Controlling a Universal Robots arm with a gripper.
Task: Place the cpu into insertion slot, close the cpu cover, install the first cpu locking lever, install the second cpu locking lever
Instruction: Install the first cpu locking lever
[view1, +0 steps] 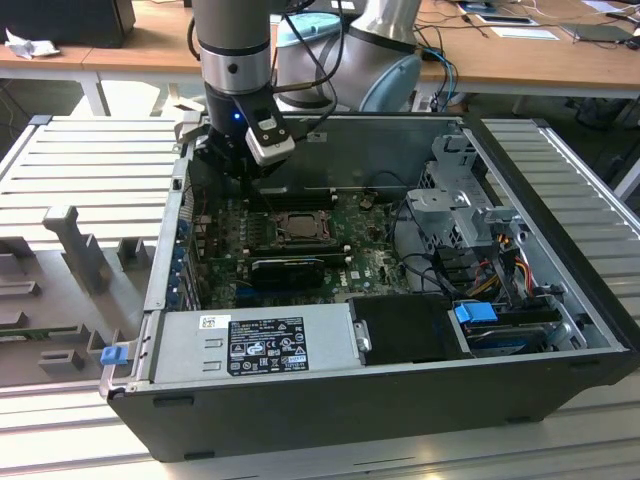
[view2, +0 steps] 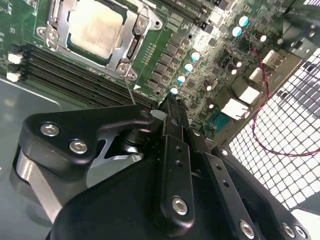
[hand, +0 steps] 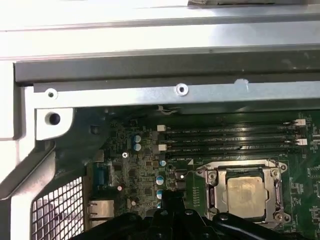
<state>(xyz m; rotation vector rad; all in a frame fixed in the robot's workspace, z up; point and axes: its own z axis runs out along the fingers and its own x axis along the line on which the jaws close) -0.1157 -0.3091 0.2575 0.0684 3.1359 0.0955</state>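
Note:
The cpu (view1: 301, 229) (view2: 95, 27) (hand: 245, 192) lies flat in the insertion slot (view1: 268, 228) on the green motherboard, its pale square top showing. The cpu cover (view2: 131, 31) (hand: 214, 192) lies down around it as a silver frame. My gripper (view1: 243, 172) (view2: 170, 102) (hand: 167, 196) hangs over the motherboard beside the slot, toward the exterior view's left and the case's back wall. Its black fingers (view2: 172, 150) meet at the tips with nothing between them. A thin metal rod (view2: 131, 92) runs from the slot's corner toward the fingertips.
The open case holds a grey power supply (view1: 255, 345) at the front, a long black card (view1: 290, 268) in front of the slot, and a drive cage (view1: 460, 205) with cables at the exterior view's right. Memory slots (hand: 235, 137) and the case's back wall (hand: 150, 95) lie close by.

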